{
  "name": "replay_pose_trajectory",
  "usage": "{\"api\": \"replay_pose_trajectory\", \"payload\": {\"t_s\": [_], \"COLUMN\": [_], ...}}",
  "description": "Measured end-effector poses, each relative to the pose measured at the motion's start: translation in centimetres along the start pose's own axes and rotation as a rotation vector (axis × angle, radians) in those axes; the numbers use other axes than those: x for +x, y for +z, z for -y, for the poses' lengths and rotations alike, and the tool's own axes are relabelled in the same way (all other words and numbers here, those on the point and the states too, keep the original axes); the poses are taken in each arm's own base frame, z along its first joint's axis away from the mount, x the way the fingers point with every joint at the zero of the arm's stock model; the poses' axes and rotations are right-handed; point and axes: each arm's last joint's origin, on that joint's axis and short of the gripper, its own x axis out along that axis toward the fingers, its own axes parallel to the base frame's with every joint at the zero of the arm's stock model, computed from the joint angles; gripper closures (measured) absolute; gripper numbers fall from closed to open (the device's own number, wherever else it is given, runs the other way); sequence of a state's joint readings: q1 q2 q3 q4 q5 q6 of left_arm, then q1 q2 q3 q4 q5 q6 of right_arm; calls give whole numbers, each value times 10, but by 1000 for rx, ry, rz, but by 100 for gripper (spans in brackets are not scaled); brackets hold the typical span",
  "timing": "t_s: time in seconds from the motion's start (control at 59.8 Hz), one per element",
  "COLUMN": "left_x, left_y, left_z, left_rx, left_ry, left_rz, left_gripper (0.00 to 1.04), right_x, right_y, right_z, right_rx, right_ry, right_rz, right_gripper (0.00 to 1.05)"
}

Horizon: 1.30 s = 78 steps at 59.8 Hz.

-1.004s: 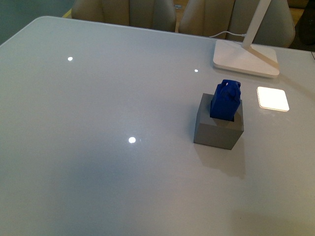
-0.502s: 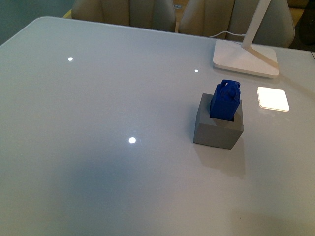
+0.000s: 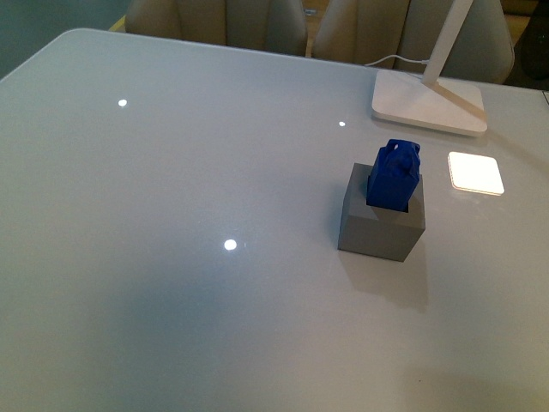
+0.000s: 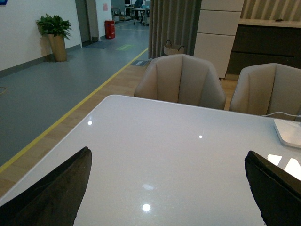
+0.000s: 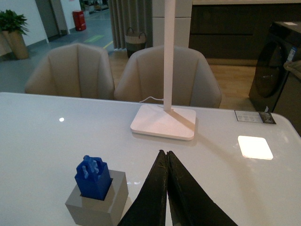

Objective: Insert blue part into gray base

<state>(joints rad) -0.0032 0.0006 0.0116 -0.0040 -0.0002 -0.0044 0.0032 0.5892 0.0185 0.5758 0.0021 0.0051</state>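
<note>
The blue part (image 3: 394,176) stands upright in the square hole of the gray base (image 3: 380,225), right of the table's middle, its upper half and loop knob showing above the cube. The right wrist view shows both, the blue part (image 5: 92,177) in the gray base (image 5: 99,205). My right gripper (image 5: 166,155) is shut and empty, a little apart from the cube on its side. My left gripper (image 4: 167,160) is open and empty over bare table; neither the part nor the base shows in its view. Neither gripper shows in the front view.
A white lamp base (image 3: 427,103) with its arm and cable stands at the back right, behind the cube. A bright square light patch (image 3: 475,172) lies right of the cube. Beige chairs (image 3: 214,21) line the table's far edge.
</note>
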Motion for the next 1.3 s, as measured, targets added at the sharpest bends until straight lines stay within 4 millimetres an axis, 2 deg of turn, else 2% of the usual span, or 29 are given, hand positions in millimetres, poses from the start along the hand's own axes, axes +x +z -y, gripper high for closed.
{"api": "replay_pose_trajectory", "payload": {"t_s": [0.887,1.02,1.221,1.305], "left_x": [0,0,0,0], "left_y": [0,0,0,0], "left_z": [0,0,0,0], "left_rx": [0,0,0,0], "left_ry": [0,0,0,0], "left_rz": [0,0,0,0], "left_gripper": [7,7,7,7], "right_x": [-28,-38,-39,-39], "right_y": [4,1,1,1], "right_z": [0,0,0,0], "right_rx": [0,0,0,-2], "right_ry": [0,1,0,0], "right_rz": [13,5,7,8], "right_gripper": [103,103,103,84]}}
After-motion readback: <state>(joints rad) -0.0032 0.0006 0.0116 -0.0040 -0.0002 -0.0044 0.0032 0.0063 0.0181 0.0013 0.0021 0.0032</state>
